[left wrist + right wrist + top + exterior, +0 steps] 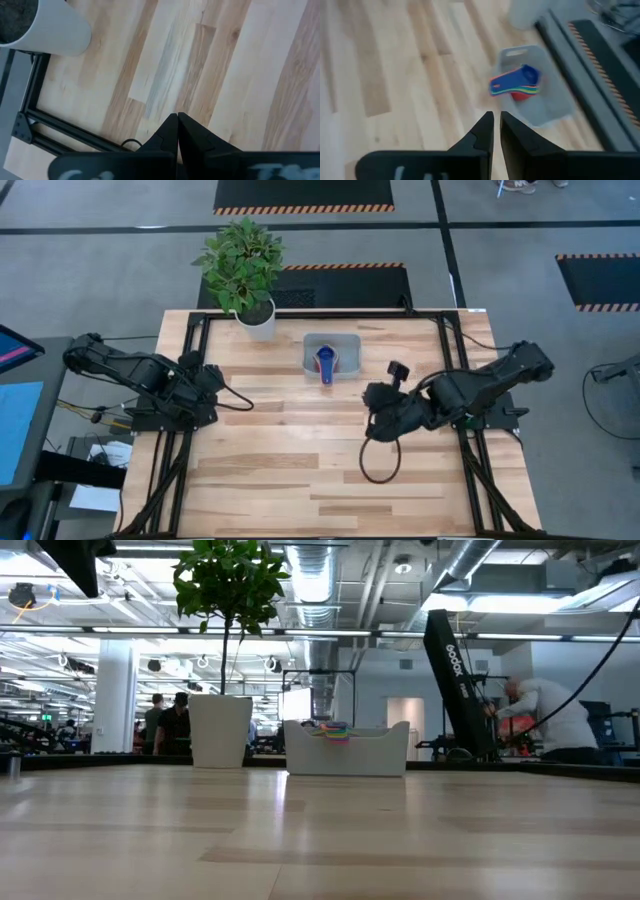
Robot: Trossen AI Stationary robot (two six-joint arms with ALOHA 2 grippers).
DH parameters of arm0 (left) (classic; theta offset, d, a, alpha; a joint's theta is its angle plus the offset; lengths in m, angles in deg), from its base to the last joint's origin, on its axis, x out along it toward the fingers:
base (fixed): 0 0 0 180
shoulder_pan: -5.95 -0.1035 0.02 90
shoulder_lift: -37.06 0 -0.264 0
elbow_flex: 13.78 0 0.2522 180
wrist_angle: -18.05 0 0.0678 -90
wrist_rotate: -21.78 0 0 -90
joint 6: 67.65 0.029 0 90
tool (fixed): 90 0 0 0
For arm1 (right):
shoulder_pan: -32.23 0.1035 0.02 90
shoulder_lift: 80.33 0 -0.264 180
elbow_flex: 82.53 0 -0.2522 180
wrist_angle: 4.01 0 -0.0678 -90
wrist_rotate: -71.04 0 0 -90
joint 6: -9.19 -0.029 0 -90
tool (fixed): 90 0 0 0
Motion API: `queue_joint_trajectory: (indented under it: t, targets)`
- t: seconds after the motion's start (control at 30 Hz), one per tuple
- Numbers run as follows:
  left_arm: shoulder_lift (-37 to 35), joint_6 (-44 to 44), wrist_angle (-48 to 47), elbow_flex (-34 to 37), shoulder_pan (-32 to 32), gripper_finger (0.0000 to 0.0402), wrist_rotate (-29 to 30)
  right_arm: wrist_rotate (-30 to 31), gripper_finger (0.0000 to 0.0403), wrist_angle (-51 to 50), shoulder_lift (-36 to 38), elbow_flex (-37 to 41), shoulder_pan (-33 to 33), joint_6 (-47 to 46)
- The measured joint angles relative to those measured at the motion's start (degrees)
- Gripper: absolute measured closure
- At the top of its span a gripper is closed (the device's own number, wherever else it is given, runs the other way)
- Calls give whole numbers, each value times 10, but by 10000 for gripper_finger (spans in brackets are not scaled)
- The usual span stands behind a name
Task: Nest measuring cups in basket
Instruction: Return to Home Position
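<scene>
- Since the measuring cups [325,364] lie as one nested stack inside the basket [309,350], dark blue uppermost, the sorting work reads as complete. Only the retreat to the rest pose is in hand.
- The basket stands near the far edge of the tabletop [300,470], about midway along it, near the white plant pot [257,322].
- Right gripper [496,117]: positioned over the tabletop toward the right edge, apart from the basket and pointing at it. Its fingers are drawn almost together with only a thin slit between them, and they hold nothing.
- Left gripper [177,117]: folded at the left edge, fingers pressed together and empty. This arm waits.
- Procedure: draw the right arm back toward the right edge, directly away from the basket. Fold the arm smoothly and avoid any sweep across the far edge.
- Caution: the low view shows the cup handles standing slightly above the basket rim. A passing brush could likely tip the stack.
- Caution: a black cable loop [380,460] hangs from the right arm. Retract so that it neither snags nor drags toward the basket.
</scene>
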Motion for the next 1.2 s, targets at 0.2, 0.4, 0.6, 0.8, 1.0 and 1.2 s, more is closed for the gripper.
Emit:
queue_joint_trajectory:
  t: [0.2, 0.4, 0.6, 0.8, 1.0, 1.2]
  targets:
    - [0, 0, 0, 0, 0, 402, 0, -75, 347, 307, 125, 292, -20, 70]
    - [0, 0, 0, 0, 0, 402, 0, -121, 347, 584, 340, 561, -37, 164]
    - [0, 0, 0, 0, 0, 402, 0, -241, 347, 643, 540, 739, -121, 191]
    - [0, 0, 0, 0, 0, 401, 0, -383, 347, 661, 654, 832, -210, 230]
    - [0, 0, 0, 0, 0, 401, 0, -418, 347, 683, 712, 876, -206, 269]
    - [0, 0, 0, 0, 0, 401, 0, -417, 347, 668, 798, 896, -201, 294]
